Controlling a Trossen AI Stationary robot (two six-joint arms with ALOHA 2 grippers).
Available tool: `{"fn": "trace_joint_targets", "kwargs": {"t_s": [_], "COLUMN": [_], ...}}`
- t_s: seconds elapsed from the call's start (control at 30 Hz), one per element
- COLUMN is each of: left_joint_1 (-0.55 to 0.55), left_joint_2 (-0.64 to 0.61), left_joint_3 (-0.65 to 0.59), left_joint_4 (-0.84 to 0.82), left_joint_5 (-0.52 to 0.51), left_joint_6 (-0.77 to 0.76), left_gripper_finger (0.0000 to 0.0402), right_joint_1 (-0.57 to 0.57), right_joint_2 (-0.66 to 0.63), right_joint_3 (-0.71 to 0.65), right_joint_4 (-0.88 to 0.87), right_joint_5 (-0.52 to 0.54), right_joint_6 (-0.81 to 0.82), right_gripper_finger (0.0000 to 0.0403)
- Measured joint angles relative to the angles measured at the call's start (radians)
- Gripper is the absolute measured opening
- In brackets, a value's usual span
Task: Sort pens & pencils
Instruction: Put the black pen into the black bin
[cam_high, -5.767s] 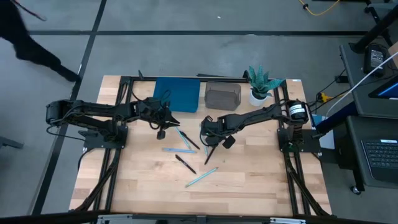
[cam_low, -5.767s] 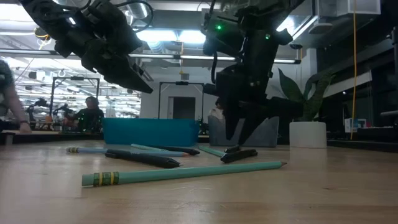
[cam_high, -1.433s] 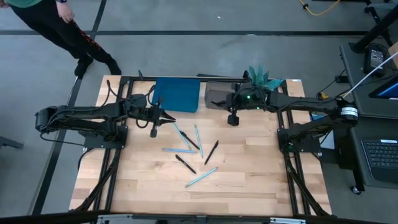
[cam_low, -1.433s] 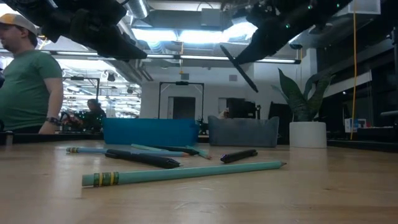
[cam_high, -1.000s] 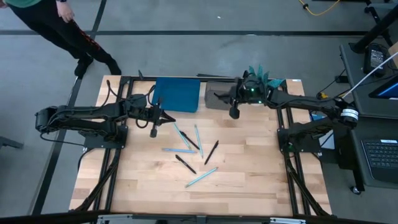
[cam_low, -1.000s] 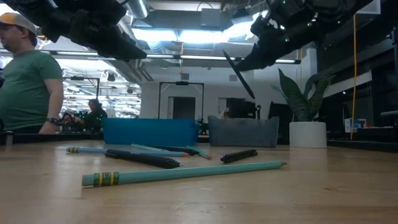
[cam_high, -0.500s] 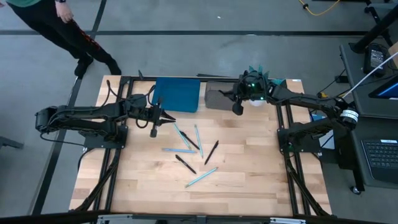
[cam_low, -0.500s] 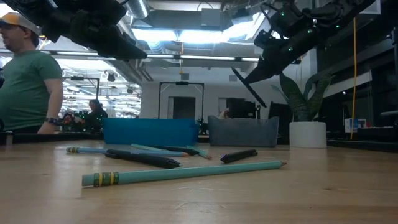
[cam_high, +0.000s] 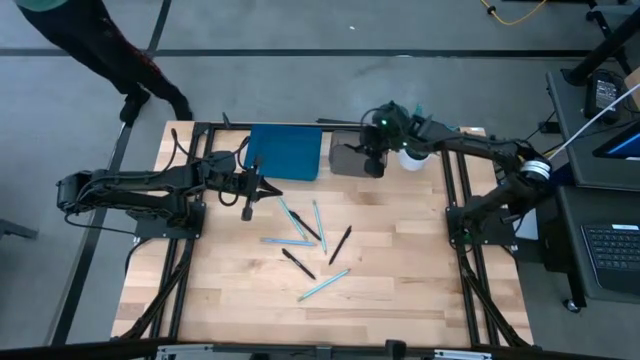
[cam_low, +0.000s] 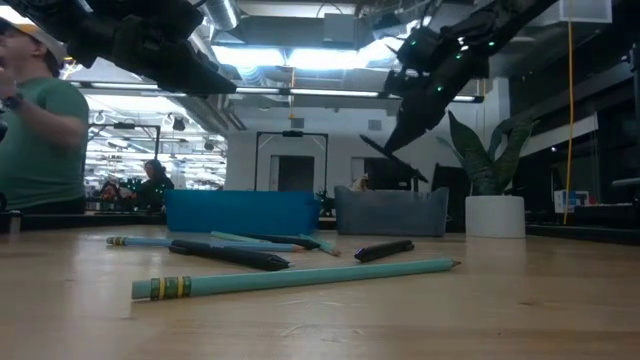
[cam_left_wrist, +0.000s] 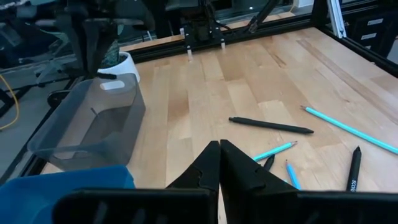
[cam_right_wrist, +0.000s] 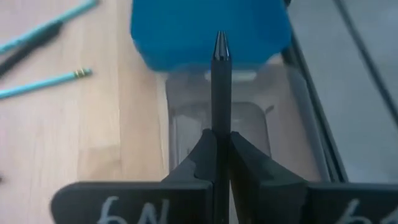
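A light wooden surface (cam_high: 400, 290) seen from above, with two dark robot arms reaching in from either side. Nearest the front edge lies a light-blue pencil (cam_high: 324, 285), angled. Just behind it is a short black pen (cam_high: 298, 264), then another pencil (cam_high: 285, 241) lying flat across, and a black pen (cam_high: 340, 244) to its right. Further back, two more pencils (cam_high: 318, 217) and one more black pen (cam_high: 310, 230) lie close together, the pen crossing one pencil.

Behind this scatter, on the left, the left gripper (cam_high: 247, 212) hangs above bare wood near the blue bin, its jaws closed together and empty.

At the back of the surface stand a blue bin (cam_high: 283, 152) and, just beside it to the right, a grey translucent bin (cam_high: 352, 158). The right gripper (cam_high: 375, 162) hovers over the grey bin with its jaws clamped on a black pen (cam_right_wrist: 220, 93), the tip pointing ahead of the fingers (cam_right_wrist: 199, 155). A white pot with a green plant (cam_high: 408, 157) sits beside the grey bin.

In the room beyond, a person in a green shirt (cam_low: 35, 150) stands at the far left.
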Motion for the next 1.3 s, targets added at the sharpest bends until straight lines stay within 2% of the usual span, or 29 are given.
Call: {"fn": "trace_joint_targets", "kwargs": {"t_s": [0.47,0.9,1.3], "left_joint_1": [0.000,0.000,0.000], "left_joint_2": [0.000,0.000,0.000], "left_joint_3": [0.000,0.000,0.000], "left_joint_4": [-0.016,-0.016,-0.016], "left_joint_5": [-0.002,-0.004,-0.036], "left_joint_6": [0.001,0.002,0.002], "left_gripper_finger": [0.0027,0.0001,0.0025], "right_joint_1": [-0.025,-0.034,-0.034], "right_joint_2": [0.155,0.228,0.289], "right_joint_3": [0.154,0.186,0.186], "right_joint_4": [-0.172,-0.283,-0.301], "right_joint_5": [0.008,0.059,0.061], "right_joint_6": [-0.025,-0.026,-0.043], "right_gripper_finger": [0.0023,0.0023,0.0022]}}
